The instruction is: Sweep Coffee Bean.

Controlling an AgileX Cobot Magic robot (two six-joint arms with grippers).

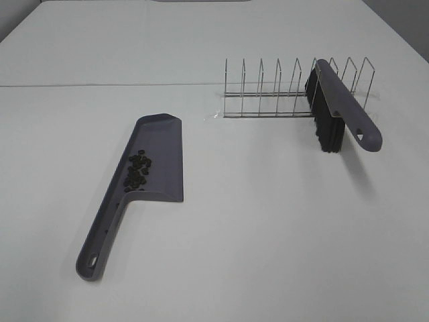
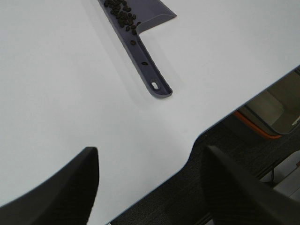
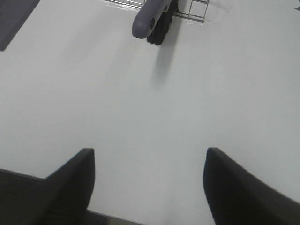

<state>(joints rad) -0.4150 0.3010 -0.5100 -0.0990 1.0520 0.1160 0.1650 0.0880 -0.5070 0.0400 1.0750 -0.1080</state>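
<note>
Exterior high | coffee bean (image 1: 137, 170) in dustpan (image 1: 164, 144) | no legible writing

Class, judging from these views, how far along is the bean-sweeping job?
Done: the coffee beans lie in the dustpan, and none show on the table. The brush rests in the wire rack. In hand: nothing; the left gripper and right gripper are open and empty. Left: apparently nothing.

White table (image 1: 268, 221), wire rack (image 1: 281, 90) at back
</note>
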